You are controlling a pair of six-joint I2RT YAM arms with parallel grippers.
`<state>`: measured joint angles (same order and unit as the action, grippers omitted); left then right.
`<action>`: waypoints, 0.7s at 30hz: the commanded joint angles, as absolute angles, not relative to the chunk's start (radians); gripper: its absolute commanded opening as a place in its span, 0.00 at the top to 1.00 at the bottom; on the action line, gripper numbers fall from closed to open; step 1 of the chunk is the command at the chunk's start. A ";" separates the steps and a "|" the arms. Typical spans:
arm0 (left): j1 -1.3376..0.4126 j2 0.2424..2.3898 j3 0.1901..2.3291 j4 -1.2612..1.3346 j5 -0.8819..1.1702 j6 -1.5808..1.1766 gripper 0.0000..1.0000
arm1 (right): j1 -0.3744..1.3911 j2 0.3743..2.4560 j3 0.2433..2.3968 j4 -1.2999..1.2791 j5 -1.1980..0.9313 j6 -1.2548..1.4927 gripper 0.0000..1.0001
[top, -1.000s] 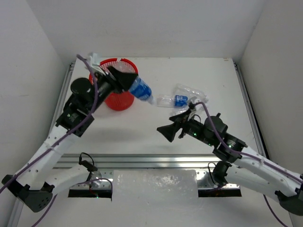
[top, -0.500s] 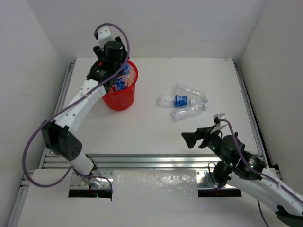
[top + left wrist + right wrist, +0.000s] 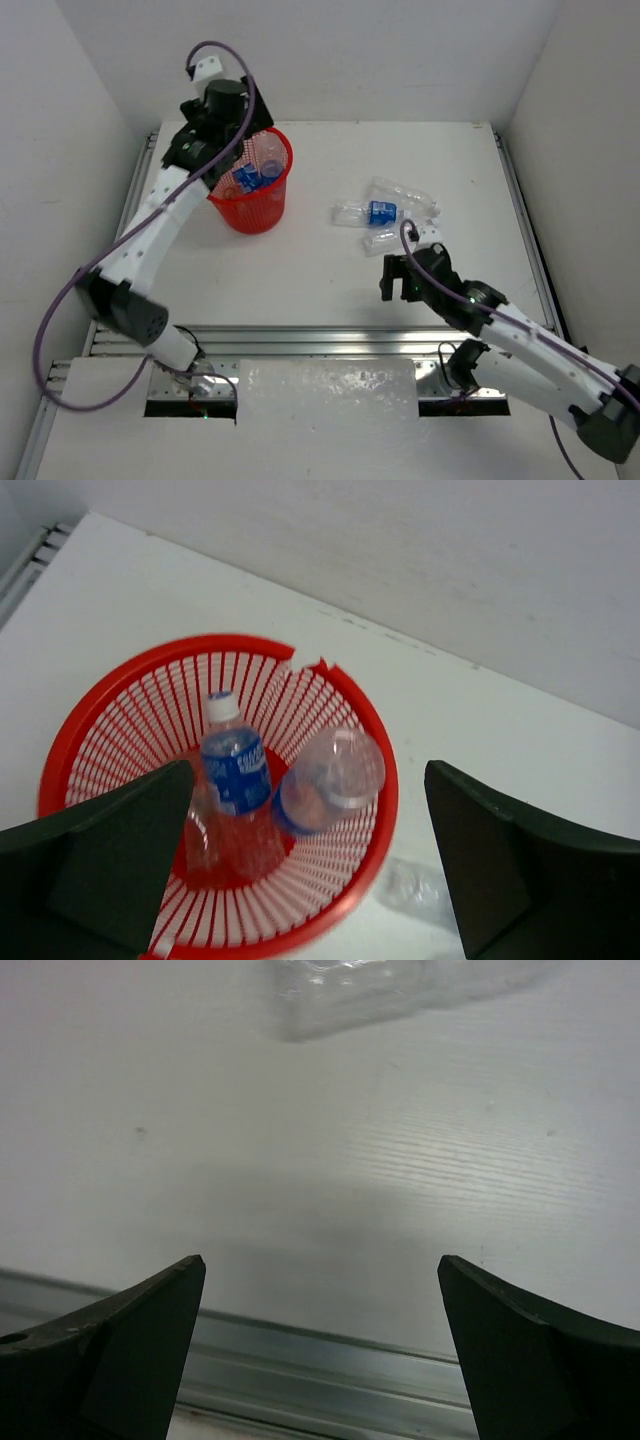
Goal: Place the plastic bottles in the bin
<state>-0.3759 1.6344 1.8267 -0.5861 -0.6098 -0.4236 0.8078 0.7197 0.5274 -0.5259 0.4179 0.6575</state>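
Three plastic bottles lie inside the bin (image 3: 120,720), and we see them best from the left wrist. The capped bottle (image 3: 236,775), which has a blue label and a white cap, leans on the red mesh. Its long axis runs 12 to 6 and its cap is toward 12 o'clock. Touching it at 3 o'clock, the second bottle (image 3: 335,772) turns its clear round base up at the camera, and a band of blue label shows lower down. The unlabelled bottle (image 3: 200,830), crinkled and clear, rests against the capped one at 8 o'clock. The left gripper (image 3: 308,770) is high up and tilted far over, released, its fingers spread wide and holding nothing.

From the top view we find three more bottles on the desk (image 3: 320,270), well apart from the bin at its 3 o'clock. The labelled desk bottle (image 3: 378,212) lies along 9 to 3. The clear desk bottle (image 3: 400,192), just beyond it, runs 10 to 4. The third bottle (image 3: 377,243) runs about 8 to 2 and is partly hidden by the right arm. The right gripper (image 3: 395,285) sits at 6 o'clock from this group, near the third bottle. In the right wrist view its fingers are wide apart and empty, and that bottle (image 3: 400,990) shows blurred at 12 o'clock on the top edge.
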 commanded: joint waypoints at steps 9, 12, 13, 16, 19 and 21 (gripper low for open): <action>-0.377 0.792 1.039 -0.492 -0.339 -0.477 0.02 | 0.537 1.307 0.885 -0.468 0.518 1.048 0.01; -0.376 0.724 0.948 -0.512 -0.345 -0.462 0.01 | 0.517 1.451 1.000 -0.533 0.557 1.155 0.01; -0.377 0.718 0.934 -0.515 -0.344 -0.459 0.01 | 0.511 1.485 1.024 -0.555 0.569 1.182 0.01; -0.377 0.715 0.894 -0.512 -0.325 -0.454 0.01 | 0.497 1.618 1.120 -0.621 0.598 1.265 0.01; -0.374 0.713 0.867 -0.494 -0.293 -0.448 0.01 | 0.482 1.733 1.193 -0.661 0.597 1.292 0.01; -0.376 0.710 0.858 -0.495 -0.275 -0.443 0.01 | 0.476 1.796 1.223 -0.707 0.595 1.319 0.01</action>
